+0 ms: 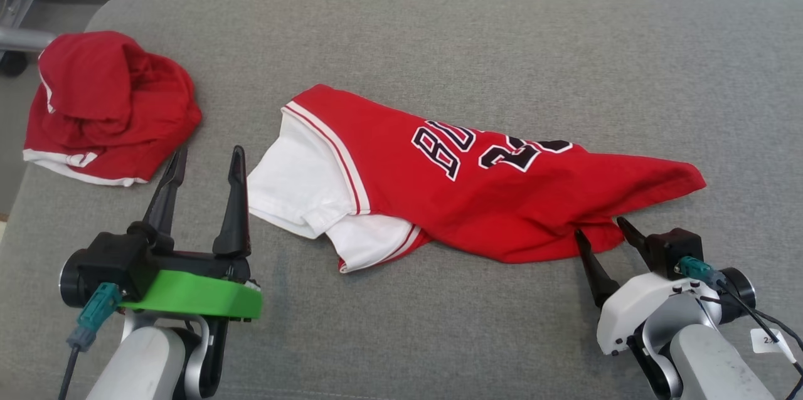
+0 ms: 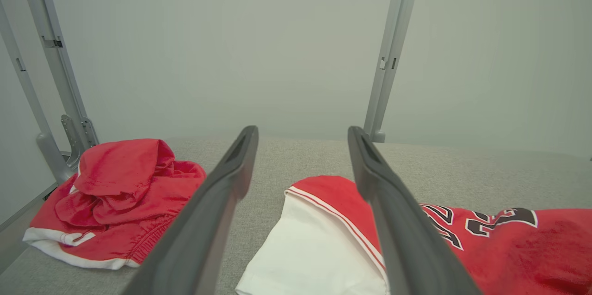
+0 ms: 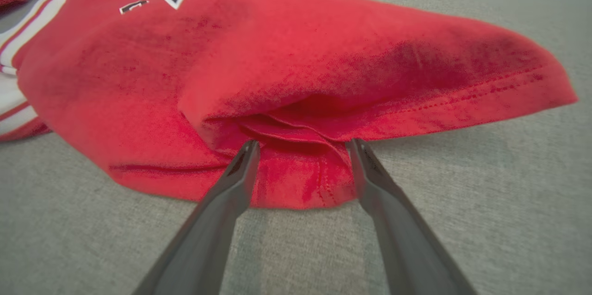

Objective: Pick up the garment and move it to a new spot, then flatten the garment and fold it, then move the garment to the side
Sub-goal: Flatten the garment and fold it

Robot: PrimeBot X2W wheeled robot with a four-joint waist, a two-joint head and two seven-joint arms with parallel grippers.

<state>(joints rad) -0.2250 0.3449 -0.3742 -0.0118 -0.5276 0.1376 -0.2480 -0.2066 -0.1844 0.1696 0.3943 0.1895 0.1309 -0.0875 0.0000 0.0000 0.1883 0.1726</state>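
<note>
The red garment [image 1: 502,199], white-sleeved with black lettering, lies loosely bunched on the grey surface [image 1: 439,337]

The head camera looks down from behind the left claw [image 1: 210,152] and right claw [image 1: 598,226]; wrist cameras skim low along each, the right closest, all sharing the jersey [image 1: 477,199].

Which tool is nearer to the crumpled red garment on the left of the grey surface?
The left. The left tool stands open just beside the crumpled red garment, not touching it. The right tool is far across, open at the red hem of the jersey.
</note>
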